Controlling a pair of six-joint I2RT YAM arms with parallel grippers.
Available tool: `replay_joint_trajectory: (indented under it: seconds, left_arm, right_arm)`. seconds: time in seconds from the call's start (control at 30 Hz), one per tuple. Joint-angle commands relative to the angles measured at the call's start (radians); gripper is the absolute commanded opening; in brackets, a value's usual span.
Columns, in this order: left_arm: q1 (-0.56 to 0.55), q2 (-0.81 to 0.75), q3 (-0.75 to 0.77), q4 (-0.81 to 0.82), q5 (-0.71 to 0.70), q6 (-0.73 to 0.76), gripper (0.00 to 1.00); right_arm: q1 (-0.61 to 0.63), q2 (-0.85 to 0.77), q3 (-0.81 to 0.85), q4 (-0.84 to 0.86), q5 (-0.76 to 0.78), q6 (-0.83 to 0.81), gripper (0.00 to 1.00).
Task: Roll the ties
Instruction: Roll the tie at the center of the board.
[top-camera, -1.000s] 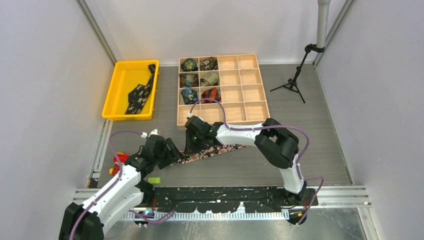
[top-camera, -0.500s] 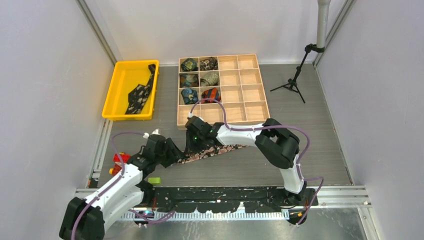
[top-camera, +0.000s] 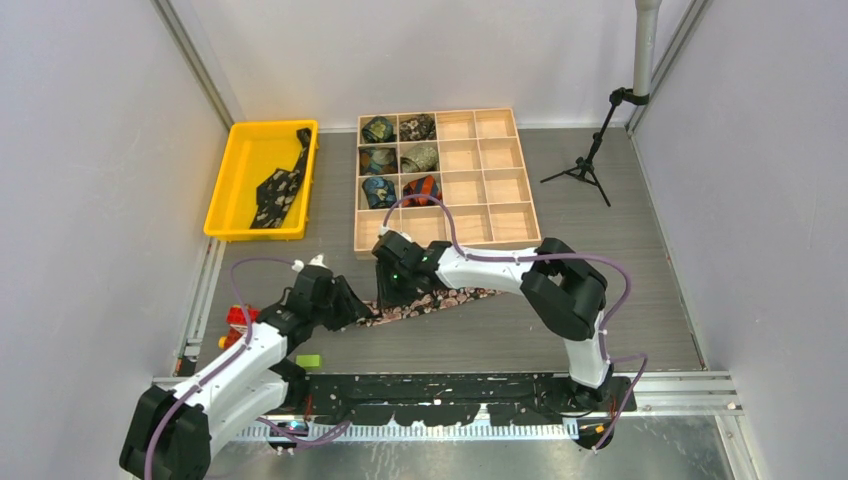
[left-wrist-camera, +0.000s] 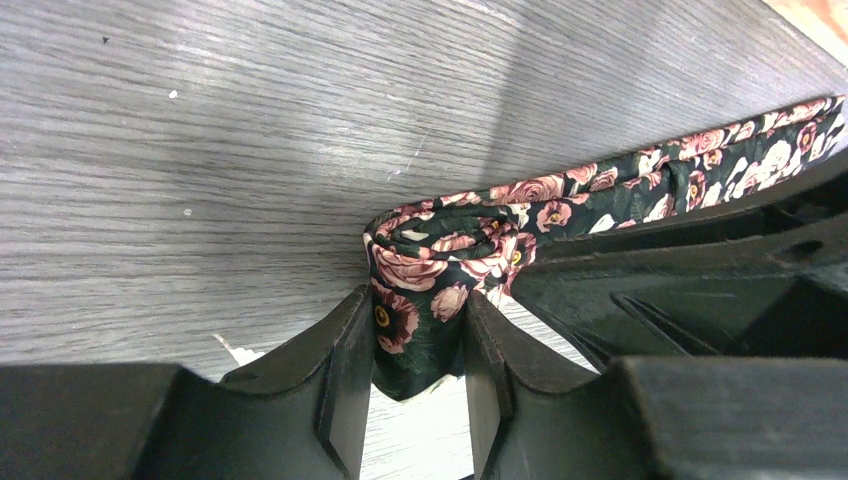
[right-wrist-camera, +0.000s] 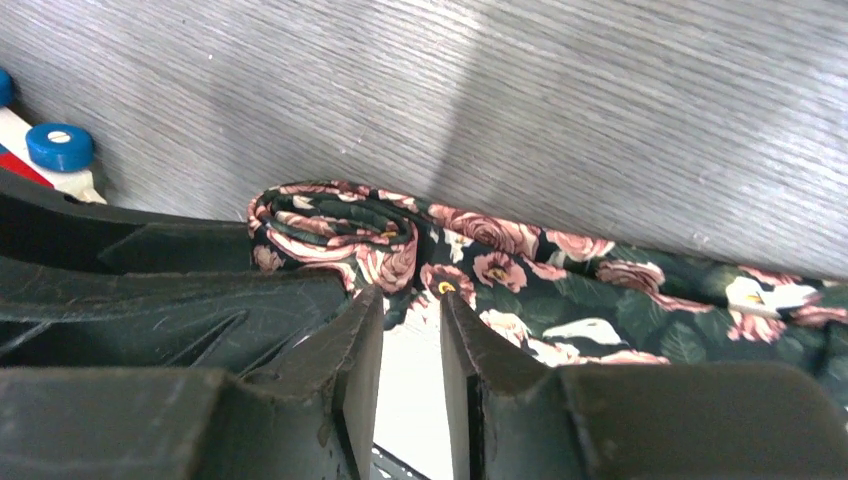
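Grey wood-grain table (top-camera: 620, 300), white walls around. Floral tie (top-camera: 440, 300) lies near centre, at 6 o'clock from a wooden box (top-camera: 490, 190) holding six rolled ties (top-camera: 420, 158). One end is coiled — left gripper (left-wrist-camera: 415, 330) clamps that coil, the flat length trailing toward 3 o'clock. Right gripper (right-wrist-camera: 410, 315), nearly closed, touches the tie beside the coil; whether it grips is unclear. Dotted tie (top-camera: 278, 185) lies in a yellow bin (top-camera: 245, 170) at 10 o'clock.

Grey table (top-camera: 650, 300) — yellow tray (top-camera: 243, 165), wooden box (top-camera: 486, 190), floral tie (top-camera: 440, 300), tripod (top-camera: 583, 165).
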Motion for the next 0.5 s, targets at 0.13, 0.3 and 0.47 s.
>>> replay_joint_trajectory:
  seconds: [0.13, 0.3, 0.47]
  left_arm:
    - [0.004, 0.039, 0.079, -0.107, -0.011, 0.106, 0.34]
    - [0.004, 0.068, 0.121, -0.151, -0.010, 0.139, 0.34]
    - [0.004, 0.076, 0.161, -0.203, -0.020, 0.166, 0.33]
  right_arm:
    - [0.006, -0.123, 0.068, -0.098, 0.021, -0.040, 0.33]
    - [0.009, -0.093, 0.065, -0.064, -0.003, -0.020, 0.28]
    - [0.015, -0.032, 0.082, -0.026, -0.023, 0.000, 0.24]
